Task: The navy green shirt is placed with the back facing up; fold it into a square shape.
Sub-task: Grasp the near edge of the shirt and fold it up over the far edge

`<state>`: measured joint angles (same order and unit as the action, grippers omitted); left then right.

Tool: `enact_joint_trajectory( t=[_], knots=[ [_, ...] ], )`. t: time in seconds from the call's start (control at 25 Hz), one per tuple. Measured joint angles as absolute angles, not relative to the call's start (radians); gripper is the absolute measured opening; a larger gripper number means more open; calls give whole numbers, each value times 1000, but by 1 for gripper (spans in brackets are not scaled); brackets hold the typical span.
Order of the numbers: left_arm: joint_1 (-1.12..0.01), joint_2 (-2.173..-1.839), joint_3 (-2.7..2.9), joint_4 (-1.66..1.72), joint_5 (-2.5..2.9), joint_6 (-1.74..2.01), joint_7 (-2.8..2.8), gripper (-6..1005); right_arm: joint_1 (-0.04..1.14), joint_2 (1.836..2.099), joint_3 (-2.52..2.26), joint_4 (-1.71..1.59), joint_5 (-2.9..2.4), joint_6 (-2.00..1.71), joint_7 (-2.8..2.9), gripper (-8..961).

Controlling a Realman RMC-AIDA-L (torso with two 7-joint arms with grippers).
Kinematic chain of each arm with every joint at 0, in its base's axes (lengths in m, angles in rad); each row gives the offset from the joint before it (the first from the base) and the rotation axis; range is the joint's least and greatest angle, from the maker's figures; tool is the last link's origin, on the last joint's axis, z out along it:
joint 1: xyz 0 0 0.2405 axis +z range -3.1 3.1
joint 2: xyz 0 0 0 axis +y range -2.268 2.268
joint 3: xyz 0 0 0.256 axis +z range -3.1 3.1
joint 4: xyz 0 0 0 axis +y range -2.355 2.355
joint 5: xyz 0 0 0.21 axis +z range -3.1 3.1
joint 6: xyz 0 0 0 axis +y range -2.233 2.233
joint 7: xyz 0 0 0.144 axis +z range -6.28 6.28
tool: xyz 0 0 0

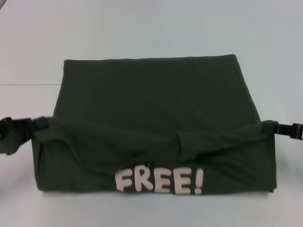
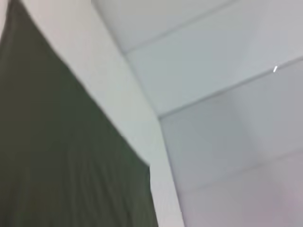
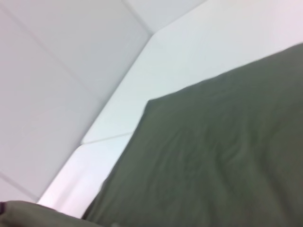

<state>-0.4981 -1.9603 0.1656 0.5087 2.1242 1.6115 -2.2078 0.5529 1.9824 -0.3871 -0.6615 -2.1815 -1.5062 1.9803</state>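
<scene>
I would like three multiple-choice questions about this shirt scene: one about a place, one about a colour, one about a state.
1. Where are the two grippers?
A. One at each side edge of the shirt
B. Both above the far edge
C. Both parked off the table

2. What colour is the word FREE!?
A. Black
B. Pale pinkish white
C. Bright blue

3. How is the shirt now?
A. Spread flat, sleeves out
B. Rolled into a tube
C. Partly folded, near part lifted

Answers: 1 A, left gripper and right gripper flank the shirt. 2 B, the lettering is pale. 3 C, near edge is raised between both grippers.
</scene>
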Motion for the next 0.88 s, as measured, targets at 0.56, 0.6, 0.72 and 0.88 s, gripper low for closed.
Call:
enact_joint_trajectory(
  t=[0.56, 0.6, 0.72, 0.88],
  knots=[
    [-516, -2042, 167, 470, 1981, 1398, -2070, 31, 563, 2054, -389, -591, -2036, -1226, 1838, 42],
    [-517, -2046, 167, 469, 1972, 1388, -2061, 31, 568, 2057, -390, -583, -2034, -1207, 1831, 42],
    [-526, -2057, 167, 464, 1955, 1352, -2029, 31, 580, 2072, -392, -573, -2029, -1148, 1812, 42],
    [-546, -2075, 168, 460, 1937, 1309, -1969, 31, 600, 2088, -392, -566, -2017, -1065, 1789, 42]
  ],
)
